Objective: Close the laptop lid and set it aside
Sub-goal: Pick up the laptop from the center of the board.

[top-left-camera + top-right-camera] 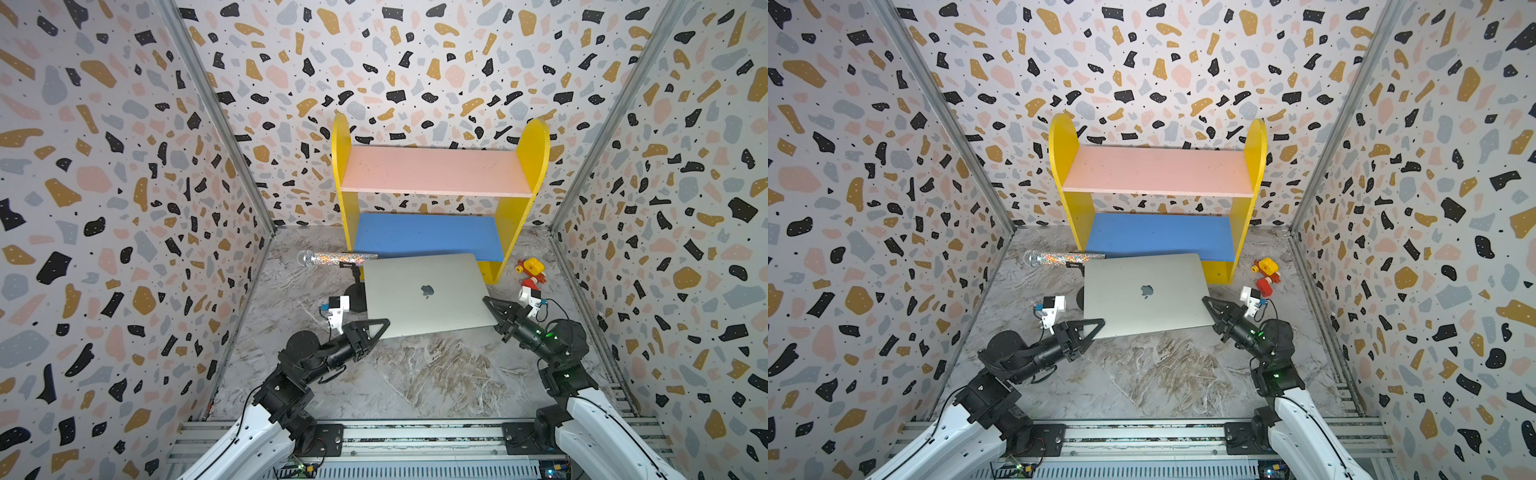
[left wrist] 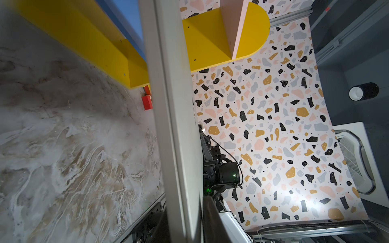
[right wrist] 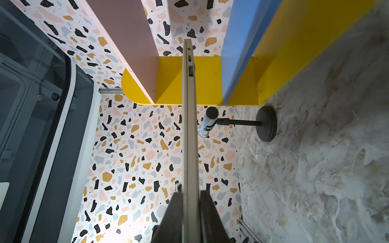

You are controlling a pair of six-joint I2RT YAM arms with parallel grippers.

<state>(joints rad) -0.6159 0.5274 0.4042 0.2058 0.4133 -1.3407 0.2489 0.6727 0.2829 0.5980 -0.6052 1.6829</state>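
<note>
My right gripper (image 1: 489, 302) is clamped on the laptop (image 1: 424, 295) at its near right corner. In the right wrist view both fingers (image 3: 174, 218) press flat against the thin slab, one on each face, with the edge running straight out from between them. My left gripper (image 1: 381, 325) straddles the near left corner. In the left wrist view a dark finger (image 2: 210, 218) lies against one face and its partner sits against the other, so I read it as closed on the laptop too.

The laptop spans the space between my two grippers and is carried clear of the marble table (image 1: 415, 374), slightly skewed. The laptop lid (image 1: 1142, 286) is down on the base and faces up, its apple logo showing in both top views.

Straight past the laptop from both grippers stands the shelf (image 1: 345, 166), and the laptop's far edge overlaps the front of its blue lower board in both top views. Beyond my left gripper, by the laptop's far left corner, a glittery microphone (image 1: 336, 258) sits on a black stand partly hidden under the laptop. Just outward of my right gripper a small red and yellow toy (image 1: 532, 270) rests on the table.
</note>
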